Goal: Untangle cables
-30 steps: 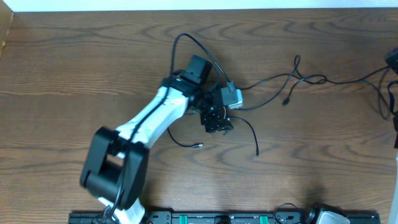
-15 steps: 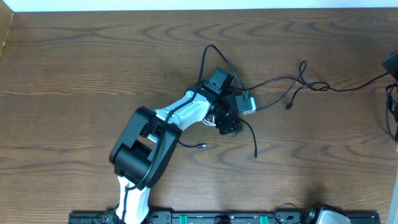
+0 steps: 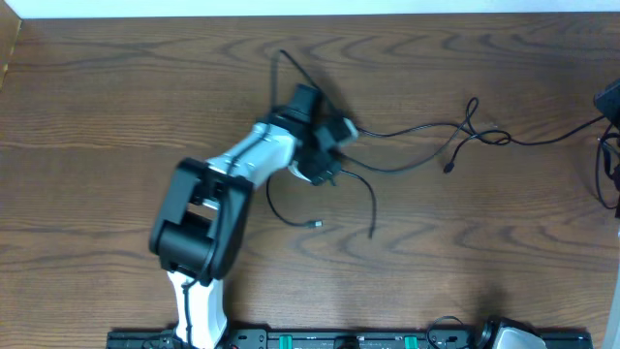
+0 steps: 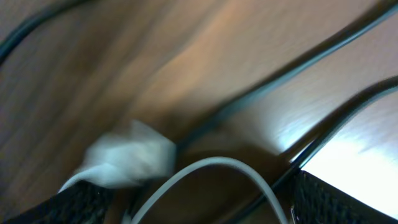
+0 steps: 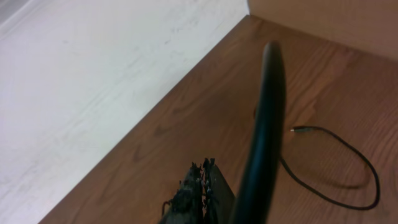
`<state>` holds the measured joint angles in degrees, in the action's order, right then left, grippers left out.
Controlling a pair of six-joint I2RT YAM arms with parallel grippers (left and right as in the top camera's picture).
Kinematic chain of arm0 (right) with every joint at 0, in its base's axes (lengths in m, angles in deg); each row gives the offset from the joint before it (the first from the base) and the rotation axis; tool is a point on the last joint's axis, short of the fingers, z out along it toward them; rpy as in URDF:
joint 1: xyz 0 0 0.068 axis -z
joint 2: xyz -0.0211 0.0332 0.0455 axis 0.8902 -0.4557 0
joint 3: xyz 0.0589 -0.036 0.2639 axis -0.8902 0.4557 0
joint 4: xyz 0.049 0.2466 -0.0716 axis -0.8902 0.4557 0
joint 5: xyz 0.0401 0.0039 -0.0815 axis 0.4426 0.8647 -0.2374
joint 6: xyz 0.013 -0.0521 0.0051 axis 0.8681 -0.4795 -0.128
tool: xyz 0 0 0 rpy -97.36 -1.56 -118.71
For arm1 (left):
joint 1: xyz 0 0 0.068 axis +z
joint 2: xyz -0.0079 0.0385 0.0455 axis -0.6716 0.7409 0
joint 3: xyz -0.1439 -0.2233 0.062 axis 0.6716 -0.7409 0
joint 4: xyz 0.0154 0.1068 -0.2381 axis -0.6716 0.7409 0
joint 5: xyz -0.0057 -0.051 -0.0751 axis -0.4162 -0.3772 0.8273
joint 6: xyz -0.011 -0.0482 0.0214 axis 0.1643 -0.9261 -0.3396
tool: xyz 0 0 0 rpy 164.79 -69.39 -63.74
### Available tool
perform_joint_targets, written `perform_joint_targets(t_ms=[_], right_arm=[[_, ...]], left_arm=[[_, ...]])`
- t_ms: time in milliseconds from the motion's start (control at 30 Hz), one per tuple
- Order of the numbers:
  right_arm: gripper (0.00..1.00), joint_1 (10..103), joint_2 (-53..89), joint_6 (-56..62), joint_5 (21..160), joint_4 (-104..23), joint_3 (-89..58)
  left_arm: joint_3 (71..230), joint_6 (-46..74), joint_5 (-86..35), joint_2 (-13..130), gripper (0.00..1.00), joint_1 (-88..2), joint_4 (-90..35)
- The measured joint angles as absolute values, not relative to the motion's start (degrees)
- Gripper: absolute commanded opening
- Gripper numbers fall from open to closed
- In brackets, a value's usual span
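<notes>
"Brown wooden tabletop (image 3: 107,107). What lay on it, from the left?"

"At mid-table the left gripper (image 3: 325,171) sat close over the wood. Its black textured fingers (image 4: 339,200) were spread wide and gripped nothing. A thin white cord (image 4: 214,163) curved between them, beside a blurred white plug (image 4: 127,163)."

"And the thin black cables (image 3: 417,126)?"

"They ran from that gripper rightward, crossing over themselves, to the table's right edge."

"The right gripper (image 5: 200,186)?"

"Pinched tight on a thin black cable, above a table corner."
</notes>
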<state>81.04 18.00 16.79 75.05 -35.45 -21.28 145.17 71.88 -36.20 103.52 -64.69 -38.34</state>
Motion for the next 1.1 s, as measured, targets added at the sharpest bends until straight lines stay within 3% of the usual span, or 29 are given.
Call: perform_joint_targets(t_ms=[633, 1100], right_arm=[[0.01, 81.04, 18.0, 16.76, 74.42, -33.92, -21.26], [0.01, 81.04, 16.39, 15.74, 72.27, -32.83, -21.28]], left_arm=[[145.74, 65.04, -41.07, 102.87, 0.92, -31.16, -33.62], [145.87, 57.24, -43.78, 102.76, 0.92, -21.26, -33.07]])
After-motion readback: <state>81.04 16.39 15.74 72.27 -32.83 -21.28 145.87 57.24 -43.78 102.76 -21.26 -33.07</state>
